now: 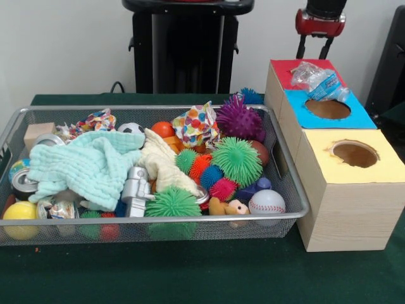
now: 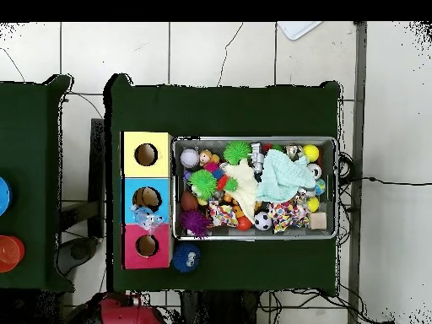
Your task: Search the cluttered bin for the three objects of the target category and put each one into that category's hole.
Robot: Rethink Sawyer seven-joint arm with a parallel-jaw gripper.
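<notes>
Front view, nearest edge first: the bench (image 1: 190,272) is covered in dark green cloth, and the bin (image 1: 288,190) of silver wire mesh rests on it, filled with toys. Along the near wall of the bin lie a yellow ball (image 1: 20,211), a silver toy robot (image 1: 135,190), a green spiky ball (image 1: 173,202) and a baseball (image 1: 266,202). A mint green cloth (image 1: 88,166) is draped over the left half of the bin's contents, with a cream cloth (image 1: 161,166) just beside it. Further back sit a larger green spiky ball (image 1: 236,161), a purple spiky ball (image 1: 239,119), an orange ball (image 1: 162,128) and a soccer ball (image 1: 130,128). To the right of the bin stands a pale wooden box (image 1: 342,209) with three coloured tops: yellow nearest, blue in the middle, red farthest. A see-through bottle (image 1: 318,80) with a blue label lies across the boundary of the red and blue tops, covering the red-topped hole in this view. Overhead view shows the red-topped hole (image 2: 147,245) clear, with the bottle (image 2: 146,219) resting just beside it on the blue section. A blue spiky ball (image 1: 251,96) sits on the bench beyond the bin, near the red end of the box. Farthest back, the gripper (image 1: 314,54) hangs beyond the red end; the jaws stand wide apart and hold nothing.
</notes>
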